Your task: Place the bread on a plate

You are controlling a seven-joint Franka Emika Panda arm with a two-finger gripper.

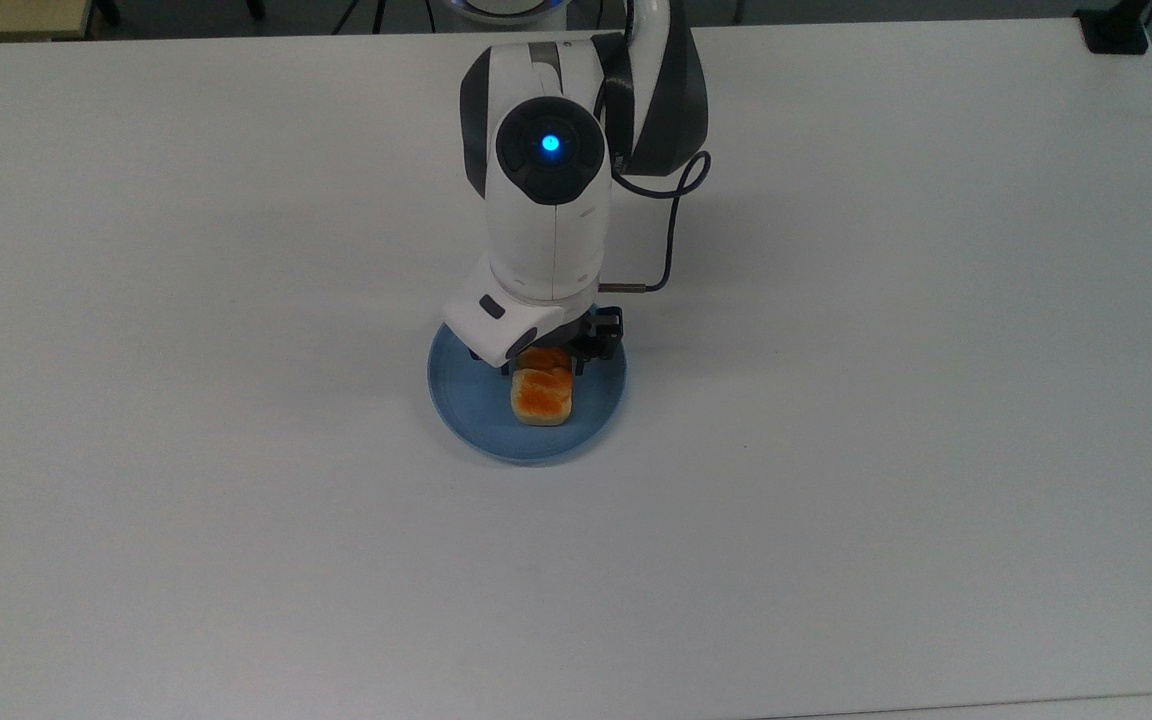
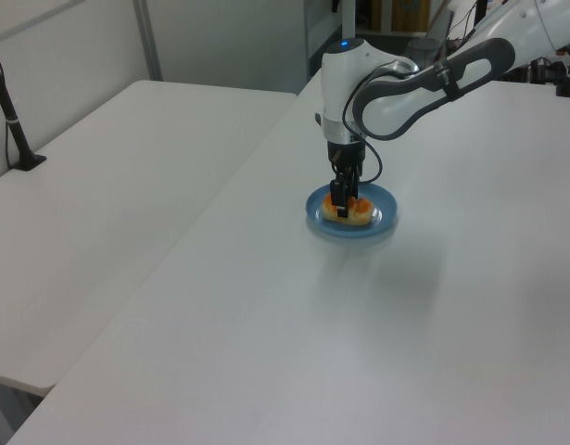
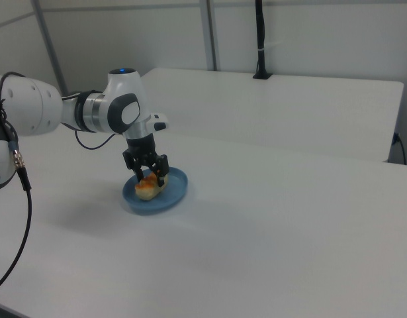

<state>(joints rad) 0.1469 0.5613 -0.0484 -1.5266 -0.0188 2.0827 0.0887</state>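
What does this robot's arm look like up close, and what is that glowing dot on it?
The arm is glossy white with rounded, tube-like segments and dark grey bands at the joints. A round black cap carries a small blue light. A thin dark cable loops along its side. At the end sits a small black gripper with two short jaws under a white block.
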